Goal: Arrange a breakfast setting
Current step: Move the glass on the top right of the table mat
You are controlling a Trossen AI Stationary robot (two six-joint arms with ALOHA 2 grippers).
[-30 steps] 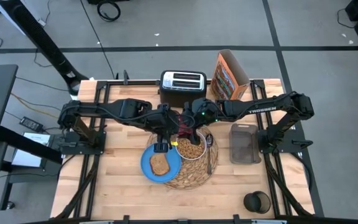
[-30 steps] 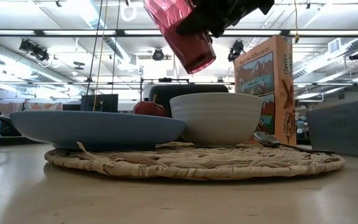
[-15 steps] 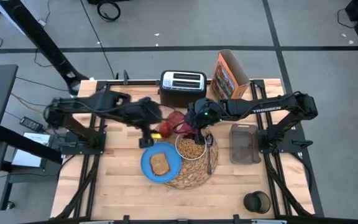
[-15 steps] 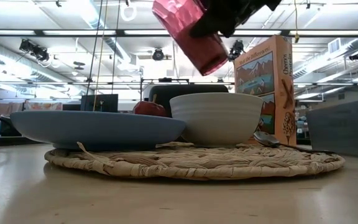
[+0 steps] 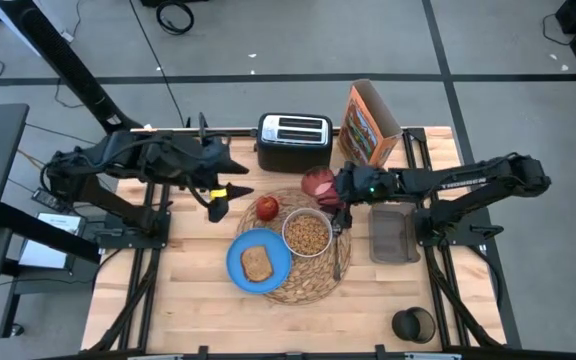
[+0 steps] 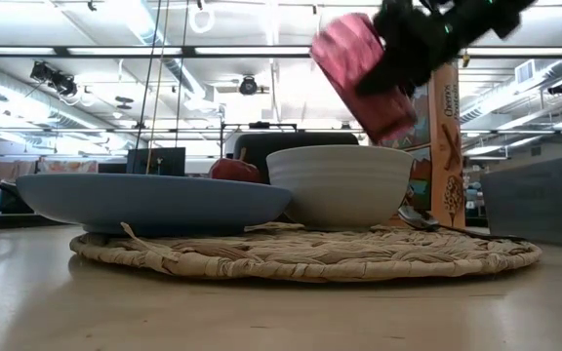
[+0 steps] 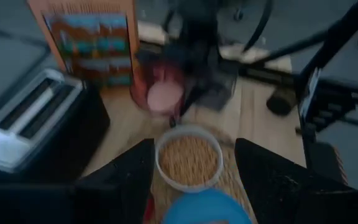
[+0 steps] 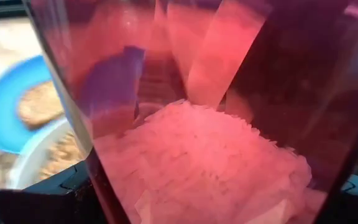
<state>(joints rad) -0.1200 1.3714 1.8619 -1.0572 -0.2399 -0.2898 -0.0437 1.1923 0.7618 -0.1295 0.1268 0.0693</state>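
The round woven placemat carries the blue plate with the toast slice, the white bowl of cereal, the red apple and the metal spoon. My right gripper is shut on the translucent pink-red cup, held in the air past the bowl's far side; the low view shows it tilted. My left gripper is open and empty, left of the apple; its fingers stand wide apart in the left wrist view. My right gripper clamps the cup's body from outside between its two fingers, which lie across the cup. The fingers come slanting down from the table's right side. The cup is lifted clear of the table and tilted, above the bowl's height.
A black toaster and an open cereal box stand at the far edge. A grey container lies right of the placemat. A black cup stands near the front right corner. Bare wood shows at the front left.
My left gripper has drawn back from over the blue plate toward the table's left and far side. My right gripper has carried the cup toward the table's right, from left of the bowl to behind its right part, and the cup has tipped further.
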